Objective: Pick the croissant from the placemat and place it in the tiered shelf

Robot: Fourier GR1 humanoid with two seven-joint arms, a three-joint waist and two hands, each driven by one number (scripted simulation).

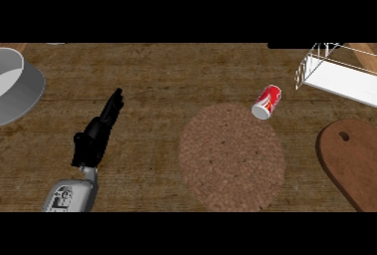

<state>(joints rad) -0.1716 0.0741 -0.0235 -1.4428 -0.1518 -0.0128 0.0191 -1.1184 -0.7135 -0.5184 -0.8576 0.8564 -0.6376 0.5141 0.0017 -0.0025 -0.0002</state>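
Although the placemat (232,157) lies at 3 o'clock from the left hand (98,132), fingers straight and apart, no croissant shows on it; tiered shelf (340,74) at 2 o'clock; right hand unseen

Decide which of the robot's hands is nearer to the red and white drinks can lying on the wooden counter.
Left, by default. The left hand rests open, well to the left of the red and white drinks can, across the round brown woven placemat. The right hand is not in view.
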